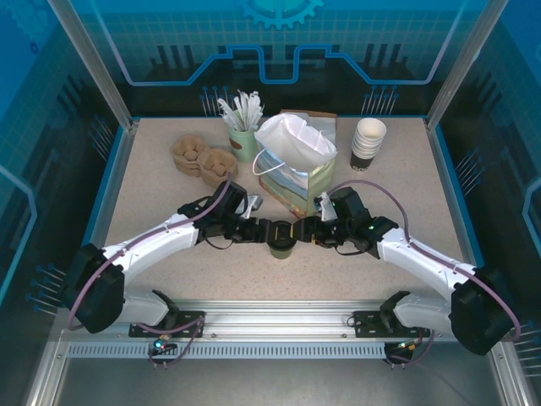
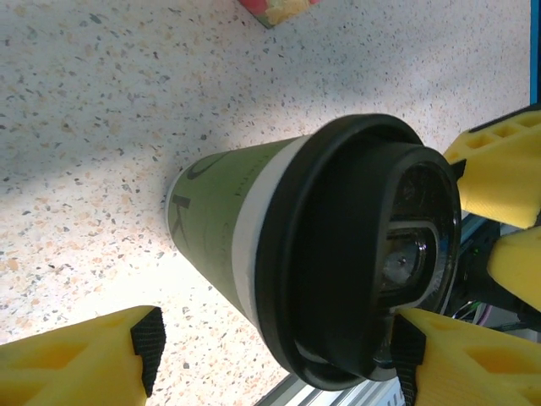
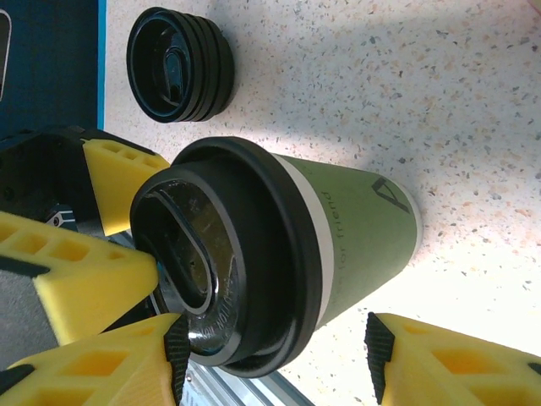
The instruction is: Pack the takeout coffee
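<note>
I have the coffee point(image 1: 281, 246) standing upright on the table point(image 1: 152, 194), lid on, with both arms reaching in to it from either side. The left gripper point(image 2: 277, 353) is spread around it: one yellow finger point(image 2: 76, 359) sits clear of the cup wall, and the other seems to touch the lid rim, though the frame edge cuts both off. The right gripper point(image 3: 277, 351) is spread the same way from the opposite side, one pad just beside the rim and the other apart from the cup. From above, the wrists cover the fingers, so I can't judge contact there. Printing on the green cup wall is only partly readable. Beside the coffee, on the left arm's side, a short stack of black lids point(image 3: 180, 63) lies on the table. Just beyond the coffee stands the bag point(image 1: 296, 169); white paper hides its inside and the right wrist covers its near corner. Farther back, a stack of cups point(image 1: 368, 142) sits to the right. To the left are a green holder of white sticks point(image 1: 243, 127) and brown carriers point(image 1: 203, 156).
</note>
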